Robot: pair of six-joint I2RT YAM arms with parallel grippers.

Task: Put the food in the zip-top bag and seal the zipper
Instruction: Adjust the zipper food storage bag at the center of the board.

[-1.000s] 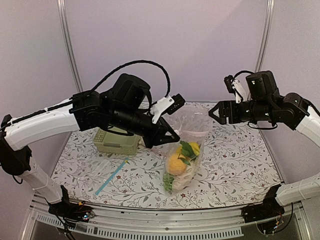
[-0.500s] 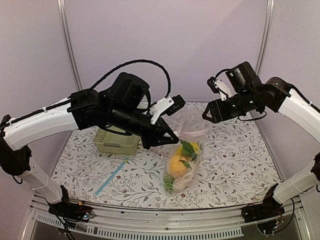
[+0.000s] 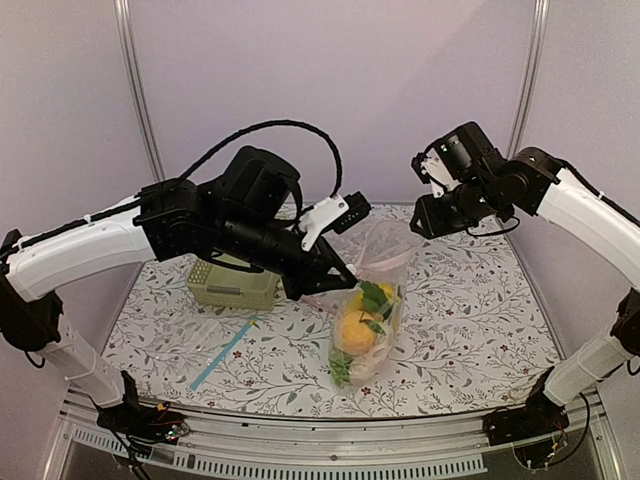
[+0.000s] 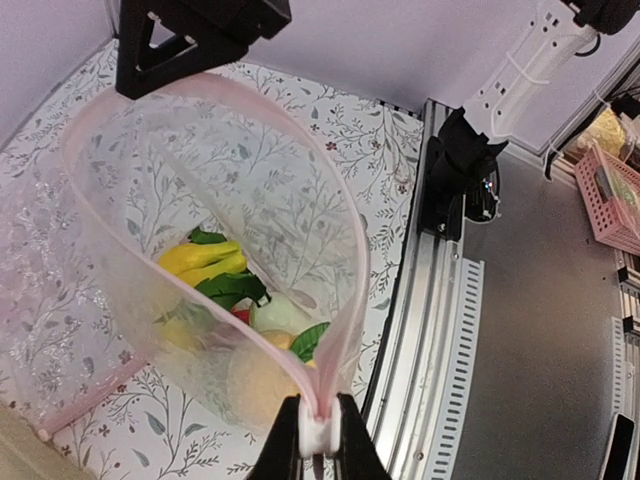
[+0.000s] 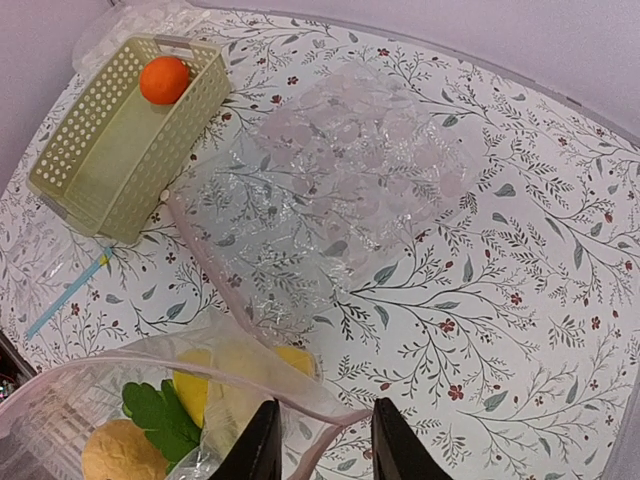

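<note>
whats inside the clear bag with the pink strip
Through the open mouth of the zip-top bag: a yellow banana, green leaves, a whitish piece and a pale orange fruit. Whatever lies under them is covered or blurred by the plastic.

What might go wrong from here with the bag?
1. The orange lies in the basket, so sealing now would leave it out.
2. Only the left gripper pinches the zipper; a slip could let the bag slump.
3. The right gripper, open around the rim, may catch one layer only.
</note>
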